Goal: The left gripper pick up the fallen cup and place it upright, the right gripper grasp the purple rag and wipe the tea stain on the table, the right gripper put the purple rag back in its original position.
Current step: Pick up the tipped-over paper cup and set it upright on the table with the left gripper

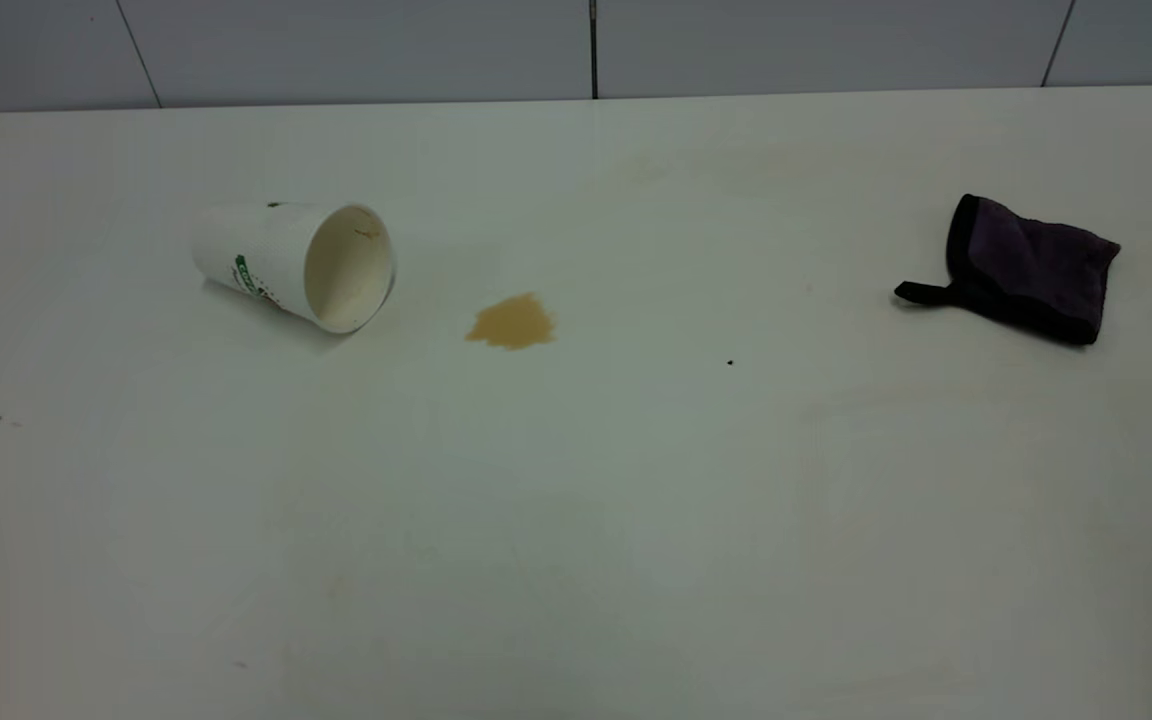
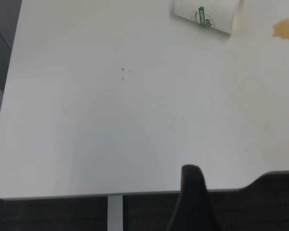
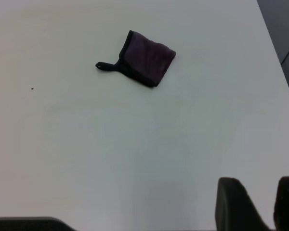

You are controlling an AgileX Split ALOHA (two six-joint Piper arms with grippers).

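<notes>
Exterior view: your cup (image 1: 294, 262) lies on its side, mouth toward the tea stain (image 1: 512, 322); left gripper (image 2: 192, 202) well off it, grip state indiscernible.

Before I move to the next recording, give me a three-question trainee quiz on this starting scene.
1. True or false: the cup stands upright on the table.
2. Multiple choice: in the exterior view, the tea stain lies
A. inside the cup
B. on bare table off the cup's open mouth
C. under the purple rag
3. Fill in: the rag's short black loop tab points toward the ____ side of the exterior view.

Key
1. False: it lies on its side.
2. B
3. Left

Both grippers are back at the near table edge: the left gripper and the right gripper, neither touching anything.
</notes>
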